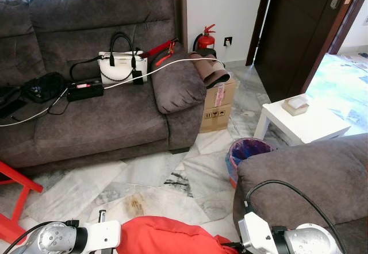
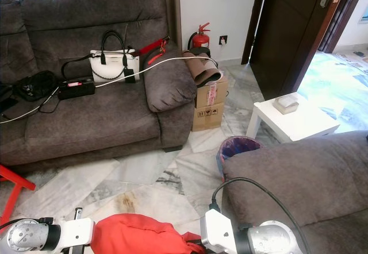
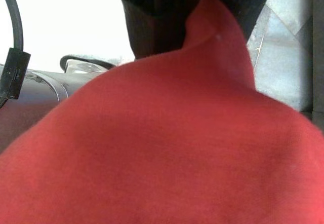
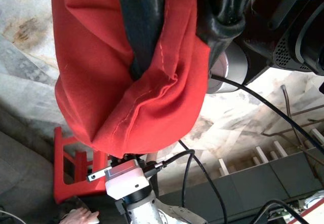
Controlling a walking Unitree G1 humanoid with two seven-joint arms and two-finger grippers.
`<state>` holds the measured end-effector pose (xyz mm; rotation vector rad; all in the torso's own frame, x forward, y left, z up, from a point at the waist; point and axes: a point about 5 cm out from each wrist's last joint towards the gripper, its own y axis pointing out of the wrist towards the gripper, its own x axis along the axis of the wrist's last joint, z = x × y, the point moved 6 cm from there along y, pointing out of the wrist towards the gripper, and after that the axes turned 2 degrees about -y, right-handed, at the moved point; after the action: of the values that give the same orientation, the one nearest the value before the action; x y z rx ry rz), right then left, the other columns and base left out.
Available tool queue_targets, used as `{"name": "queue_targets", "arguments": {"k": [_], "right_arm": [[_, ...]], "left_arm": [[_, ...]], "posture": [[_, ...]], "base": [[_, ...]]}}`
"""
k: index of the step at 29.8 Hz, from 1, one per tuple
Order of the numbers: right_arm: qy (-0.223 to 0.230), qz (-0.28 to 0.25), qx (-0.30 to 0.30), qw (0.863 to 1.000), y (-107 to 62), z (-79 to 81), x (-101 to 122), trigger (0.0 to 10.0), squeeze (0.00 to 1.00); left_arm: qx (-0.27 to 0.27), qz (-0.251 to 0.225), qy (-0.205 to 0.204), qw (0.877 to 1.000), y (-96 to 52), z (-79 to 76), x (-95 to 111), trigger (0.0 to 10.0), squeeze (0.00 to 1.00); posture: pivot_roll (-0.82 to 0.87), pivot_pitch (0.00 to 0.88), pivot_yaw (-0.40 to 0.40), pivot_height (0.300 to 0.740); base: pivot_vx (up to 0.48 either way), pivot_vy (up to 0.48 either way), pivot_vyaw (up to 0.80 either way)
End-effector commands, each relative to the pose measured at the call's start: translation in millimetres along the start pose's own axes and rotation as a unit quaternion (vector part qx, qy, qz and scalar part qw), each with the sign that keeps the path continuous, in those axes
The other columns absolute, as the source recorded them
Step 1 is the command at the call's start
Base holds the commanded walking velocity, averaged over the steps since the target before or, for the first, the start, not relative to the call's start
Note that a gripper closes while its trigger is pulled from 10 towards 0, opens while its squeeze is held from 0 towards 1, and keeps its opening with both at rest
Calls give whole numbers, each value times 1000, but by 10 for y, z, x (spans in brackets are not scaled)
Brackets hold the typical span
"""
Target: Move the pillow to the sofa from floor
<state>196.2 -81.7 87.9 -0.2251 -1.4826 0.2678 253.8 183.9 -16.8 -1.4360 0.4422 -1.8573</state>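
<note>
I have both grippers, left (image 3: 197, 1) and right (image 4: 167, 26), clenched on opposite edges of the red pillow (image 1: 164, 235), holding it off the marble floor (image 1: 144, 179) between my arms so I can carry it to the sofa (image 1: 103, 122) ahead

One red pillow (image 1: 167, 235) is up between two arms, with one left gripper (image 3: 197, 11) and one right gripper (image 4: 172, 36) pinching its cloth. There are two grey sofas (image 1: 98, 122) (image 1: 310, 179), one white handbag (image 1: 121, 65), one fire extinguisher (image 1: 206, 38) and one white table (image 1: 302, 124). I count two stacked boxes (image 1: 217, 104), one bin (image 1: 247, 153) and one red stool (image 1: 14, 199).
</note>
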Motion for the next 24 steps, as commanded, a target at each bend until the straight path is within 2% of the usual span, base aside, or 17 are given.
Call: {"name": "queue_targets", "arguments": {"k": [1, 8, 9, 10, 11, 12, 18, 20, 23, 24], "right_arm": [[-28, -42, 9, 999, 42, 20, 187, 10000, 0], [-26, -41, 7, 999, 43, 18, 176, 10000, 0], [-7, -78, -131, 988, -34, -391, 105, 10000, 0], [35, -123, -294, 947, -191, -814, -47, 10000, 0], [35, -123, -294, 947, -191, -814, -47, 10000, 0], [46, -132, -324, 936, -226, -886, -83, 10000, 0], [45, -137, -323, 935, -213, -882, -56, 10000, 0], [43, -140, -333, 932, -220, -907, -64, 10000, 0], [41, -154, -368, 916, -239, -1014, -86, 10000, 0], [41, -160, -388, 907, -257, -1067, -91, 10000, 0]], "left_arm": [[-9, -16, 10, 1000, 35, -27, 78, 0, 0], [-8, -20, 8, 1000, 33, -21, 103, 0, 0], [104, -94, -10, 990, 63, 390, 509, 10000, 0], [223, -186, -42, 956, -81, 823, 978, 10000, 0], [223, -186, -42, 956, -81, 823, 978, 10000, 0], [246, -204, -49, 946, -133, 903, 1057, 10000, 0], [250, -193, -39, 948, -159, 933, 1015, 10000, 0], [249, -189, -43, 949, -152, 917, 1007, 10000, 0], [256, -179, -72, 947, -115, 873, 1002, 10000, 0], [267, -176, -88, 943, -97, 876, 977, 10000, 0]], "posture": [[12, 80, 74, 740], [13, 79, 74, 740], [19, 103, 70, 740], [21, 104, 70, 740], [21, 104, 70, 740], [22, 105, 71, 740], [24, 112, 68, 740], [26, 114, 68, 740], [27, 115, 68, 740], [25, 115, 69, 740]], "base": [[0, 0, 0], [0, 0, 0], [0, 0, 0], [0, 0, 0], [0, 0, 0], [0, 0, 0], [0, 0, 0], [0, 0, 0], [0, 0, 0], [0, 0, 0]]}}
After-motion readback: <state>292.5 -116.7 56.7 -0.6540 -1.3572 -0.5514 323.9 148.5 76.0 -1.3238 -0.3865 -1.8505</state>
